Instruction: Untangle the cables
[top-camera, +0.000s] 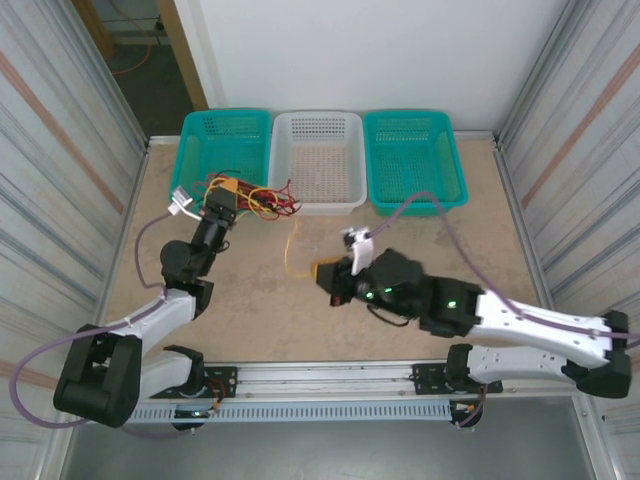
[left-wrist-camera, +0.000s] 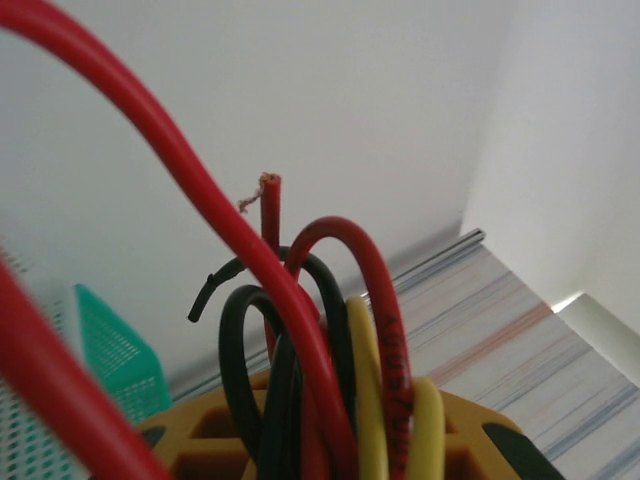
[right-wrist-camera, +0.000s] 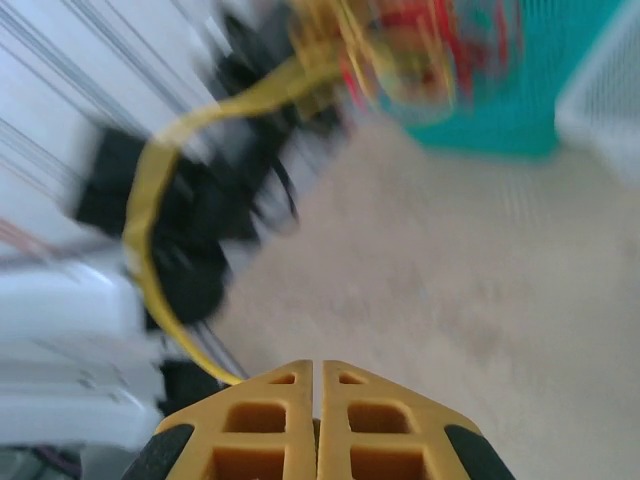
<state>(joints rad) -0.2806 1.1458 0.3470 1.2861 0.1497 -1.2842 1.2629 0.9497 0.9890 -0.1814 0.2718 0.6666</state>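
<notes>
Where the tabletop (top-camera: 300, 330) meets the far wall (top-camera: 380, 50), a white basket (top-camera: 318, 160) sits between a left teal basket (top-camera: 226, 135) and a right teal basket (top-camera: 413, 155). The left hand (top-camera: 222, 207) is nearly closed, pinching a bunch of red, black and yellow cables (top-camera: 265, 198) just before the baskets. The right hand (top-camera: 328, 272), fully closed mid-tabletop, grips one yellow cable (top-camera: 289, 248).

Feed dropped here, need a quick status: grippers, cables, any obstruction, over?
Left gripper shut on cable bundle. Right gripper shut on yellow cable, strung from bundle. White basket close behind bundle.
</notes>
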